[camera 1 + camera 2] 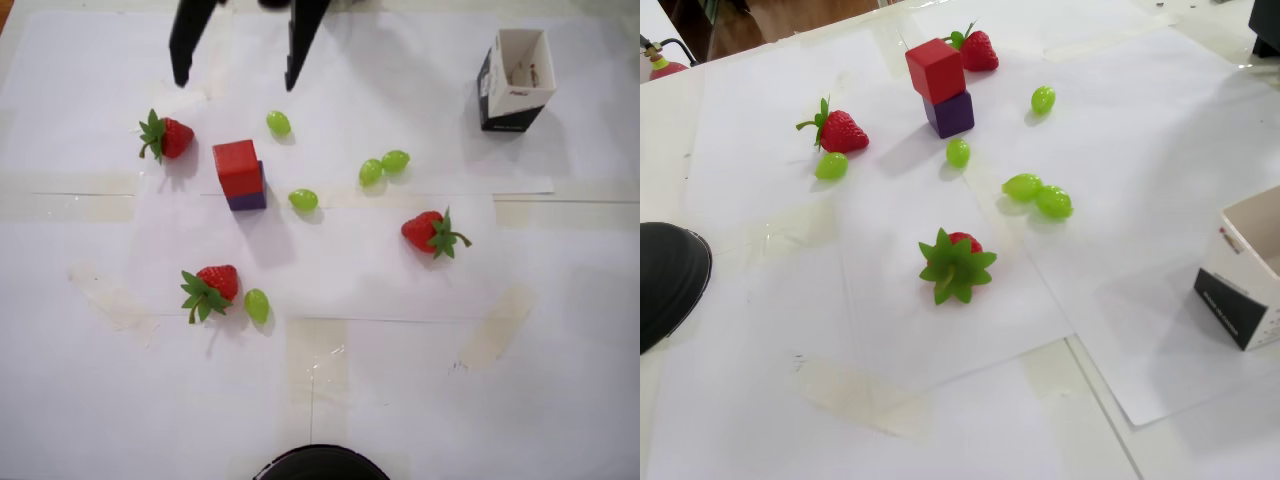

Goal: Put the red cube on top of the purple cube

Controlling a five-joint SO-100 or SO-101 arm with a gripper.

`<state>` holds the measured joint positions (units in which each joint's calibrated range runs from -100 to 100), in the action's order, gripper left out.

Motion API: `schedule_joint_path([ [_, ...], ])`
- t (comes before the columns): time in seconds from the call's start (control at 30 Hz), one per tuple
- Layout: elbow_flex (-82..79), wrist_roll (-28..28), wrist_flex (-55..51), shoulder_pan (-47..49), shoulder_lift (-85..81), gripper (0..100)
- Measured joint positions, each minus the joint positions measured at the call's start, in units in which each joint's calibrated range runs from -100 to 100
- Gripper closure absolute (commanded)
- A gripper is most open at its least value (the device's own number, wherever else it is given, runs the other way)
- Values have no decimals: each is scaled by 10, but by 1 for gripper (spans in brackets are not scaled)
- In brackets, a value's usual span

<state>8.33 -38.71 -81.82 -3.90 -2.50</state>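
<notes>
Resting on the purple cube (951,113), the red cube (935,69) looks placed, seemingly slightly offset, while the gripper (236,68) hangs spread and empty.

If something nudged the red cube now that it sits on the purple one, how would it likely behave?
The red cube rests on the purple cube slightly offset, so a sideways push would probably slide or tip it off. Its flat faces and sharp edges suggest it is stiff and would not roll far. The open claw is clear of it.
</notes>
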Motion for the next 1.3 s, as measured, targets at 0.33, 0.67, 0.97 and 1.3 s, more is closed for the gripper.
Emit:
schedule_joint_path([
  [0.33, -92, -26, -17, 31, -156, 97],
  [0.67, -344, -42, 83, 63, -347, 100],
  [0.97, -639, -50, 164, 40, -592, 100],
  [1.3, -834, -59, 179, 33, -811, 100],
])
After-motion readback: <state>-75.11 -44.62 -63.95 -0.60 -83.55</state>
